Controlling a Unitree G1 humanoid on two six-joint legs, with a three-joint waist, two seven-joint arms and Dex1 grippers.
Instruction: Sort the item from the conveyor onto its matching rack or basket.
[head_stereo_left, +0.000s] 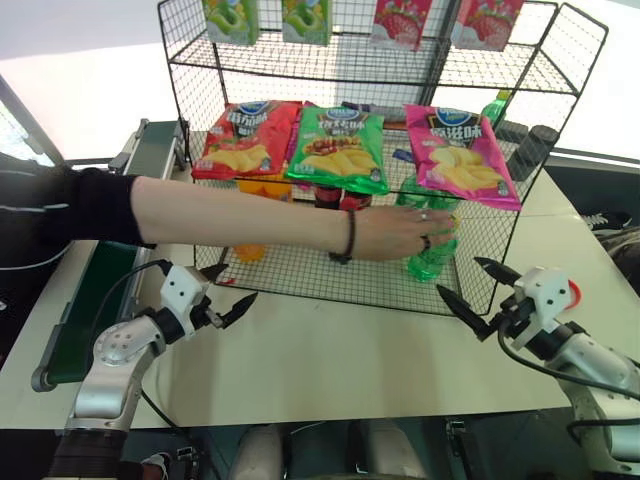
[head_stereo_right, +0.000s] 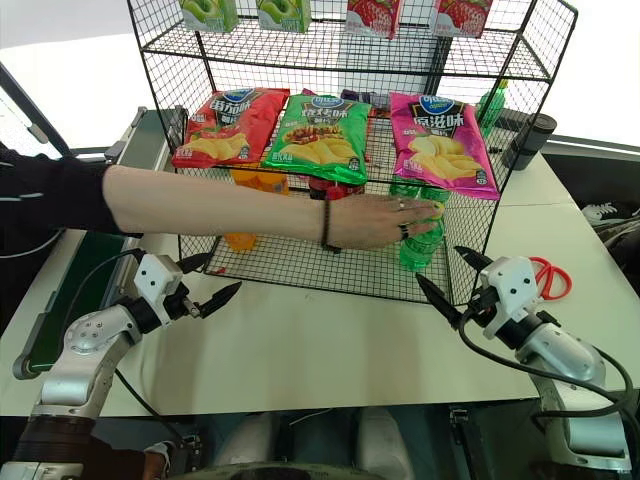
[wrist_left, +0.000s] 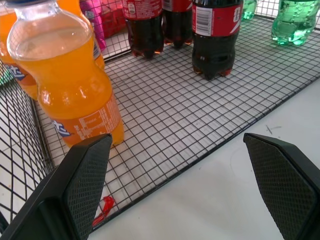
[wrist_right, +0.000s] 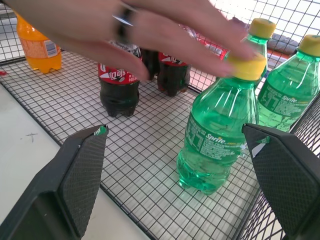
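Person's hand (wrist_right: 150, 35) touched the green bottle (wrist_right: 215, 135) standing on the rack's bottom tier (wrist_left: 200, 125); I saw left claw (head_stereo_left: 222, 294) and right claw (head_stereo_left: 478, 295) spread, empty.

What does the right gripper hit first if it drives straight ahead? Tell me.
Probably the nearest green soda bottle standing on the rack's bottom tier, dead ahead between the right gripper's open jaws. A person's hand rests on its cap.

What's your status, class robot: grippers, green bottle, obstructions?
Left gripper and right gripper open, empty. Green bottle upright on bottom tier. Person's hand on its cap, in the way.
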